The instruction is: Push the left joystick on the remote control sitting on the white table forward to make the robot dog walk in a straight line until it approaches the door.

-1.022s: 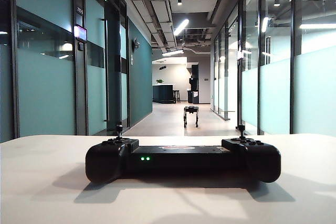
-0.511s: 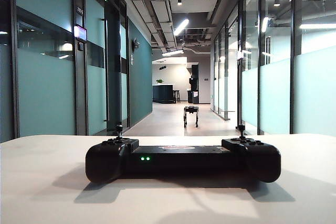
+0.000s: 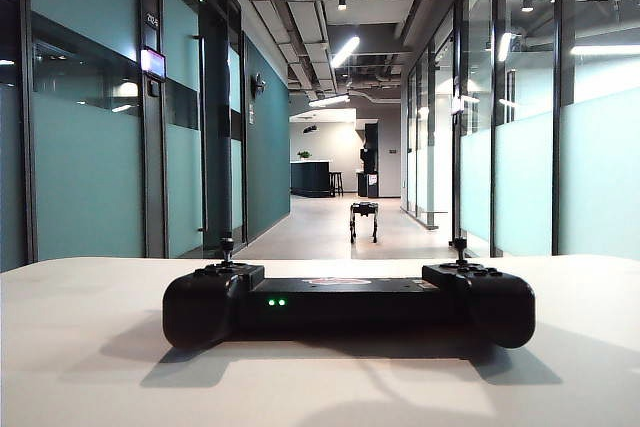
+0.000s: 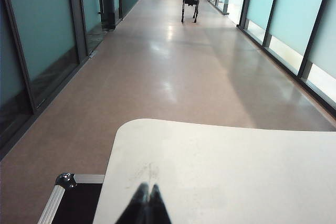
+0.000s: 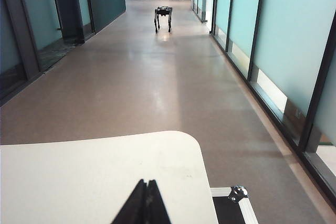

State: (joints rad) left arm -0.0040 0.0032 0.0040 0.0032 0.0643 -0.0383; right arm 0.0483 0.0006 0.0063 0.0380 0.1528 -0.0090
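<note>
The black remote control lies on the white table, two green lights lit on its left half. Its left joystick stands upright, untouched; a matching stick rises from the other half. The robot dog stands far down the corridor, also seen as the small black dog in the left wrist view and the dog in the right wrist view. My left gripper is shut over the bare tabletop. My right gripper is shut over the table too. Neither gripper shows in the exterior view.
Glass and teal walls line both sides of the corridor. A dark counter with stools stands at its far end. A black case with metal corners sits beside the table, its corner on one side and another corner on the other.
</note>
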